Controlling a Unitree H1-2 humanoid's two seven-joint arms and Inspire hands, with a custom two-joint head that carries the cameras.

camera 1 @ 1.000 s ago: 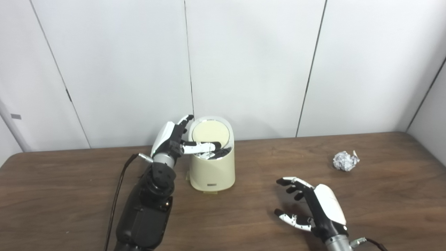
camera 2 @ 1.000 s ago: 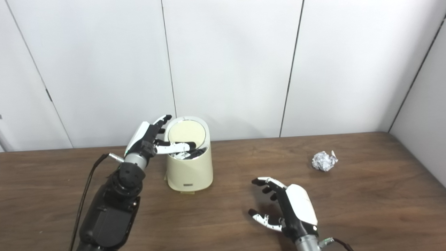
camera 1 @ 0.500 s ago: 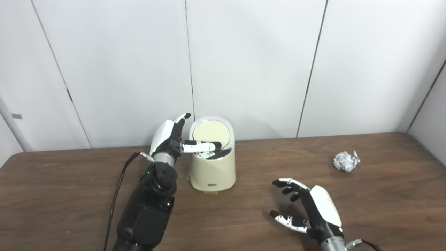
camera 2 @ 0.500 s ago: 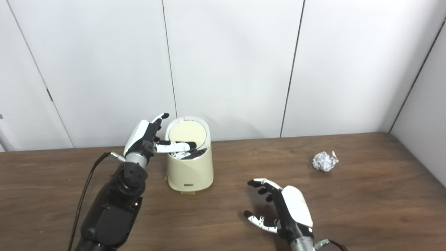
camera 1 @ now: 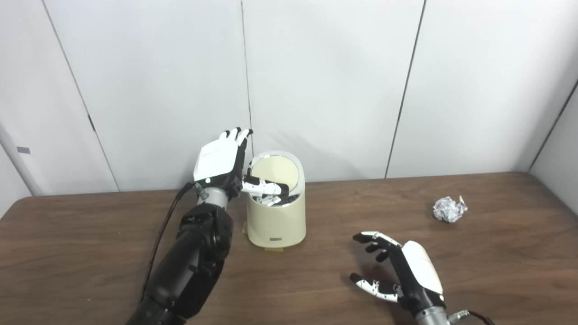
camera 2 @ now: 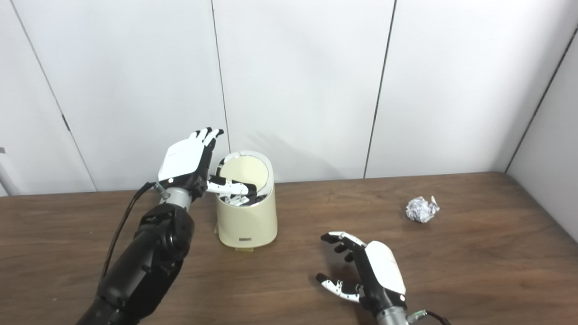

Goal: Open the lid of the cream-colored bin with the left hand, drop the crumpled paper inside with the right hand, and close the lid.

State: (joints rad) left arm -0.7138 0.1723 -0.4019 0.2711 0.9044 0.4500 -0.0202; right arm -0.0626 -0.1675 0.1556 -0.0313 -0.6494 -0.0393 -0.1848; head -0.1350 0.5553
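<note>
Wood table [camera 1: 90, 253] | bin [camera 1: 276, 221] upright, lid [camera 1: 274, 170] facing camera | left hand [camera 1: 221, 160] spread | right hand [camera 1: 402, 271] empty, fingers apart

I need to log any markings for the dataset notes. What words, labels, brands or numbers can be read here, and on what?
No text is legible anywhere.
Small dark label low on the front of the cream-colored bin: too small and blurred to read.
Small grey tag on the wall panel at far left: no characters can be made out.

Table [camera 1: 90, 253]: dark wood-grain top, spanning the lower half of the frame. Wall panels [camera 1: 325, 81]: white, divided by thin dark seams, filling the upper half and running down the right edge.
</note>
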